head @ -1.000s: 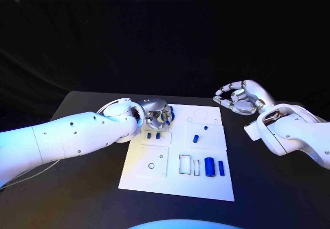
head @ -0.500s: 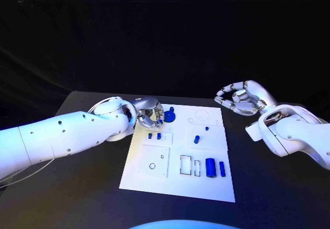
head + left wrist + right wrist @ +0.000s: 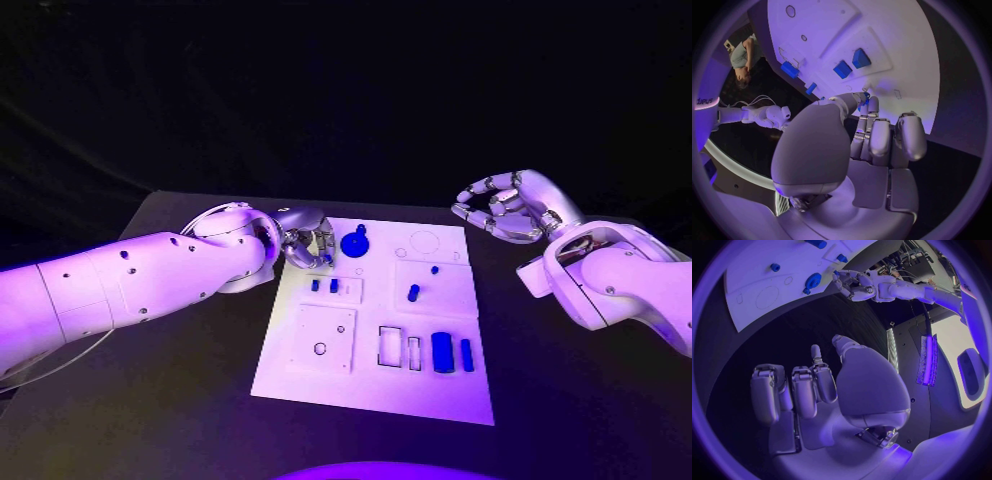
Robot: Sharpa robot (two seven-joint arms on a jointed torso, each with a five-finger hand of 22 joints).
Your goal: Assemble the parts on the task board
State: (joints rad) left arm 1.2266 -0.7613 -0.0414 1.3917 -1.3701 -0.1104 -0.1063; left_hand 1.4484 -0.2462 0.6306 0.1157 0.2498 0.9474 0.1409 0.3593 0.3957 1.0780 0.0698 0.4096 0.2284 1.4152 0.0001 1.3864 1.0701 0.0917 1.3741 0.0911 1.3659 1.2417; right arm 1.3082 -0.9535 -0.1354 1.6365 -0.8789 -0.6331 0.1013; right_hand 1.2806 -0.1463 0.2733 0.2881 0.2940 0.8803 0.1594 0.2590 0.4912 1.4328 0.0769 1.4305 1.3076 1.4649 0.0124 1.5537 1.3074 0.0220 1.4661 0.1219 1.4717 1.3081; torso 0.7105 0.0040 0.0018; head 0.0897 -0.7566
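**Task board, far-left corner: left hand beside the round part**

Left hand: placed at the far-left corner of the task board, just beside the round blue part. In the left wrist view the fingers are curled in toward the palm, with a speck of blue at the tips; whether anything is pinched cannot be told.

Parts on the board: two small blue pieces nearer than the hand; one blue peg mid-board; two blue pieces lying flat at the near right.

Right hand: held above the tabletop past the board's right edge, well apart from every part; fingers half-curled, nothing grasped.

Handling judgement: the round part is best approached slowly, the fingers opened before contact, and the board kept unshifted.
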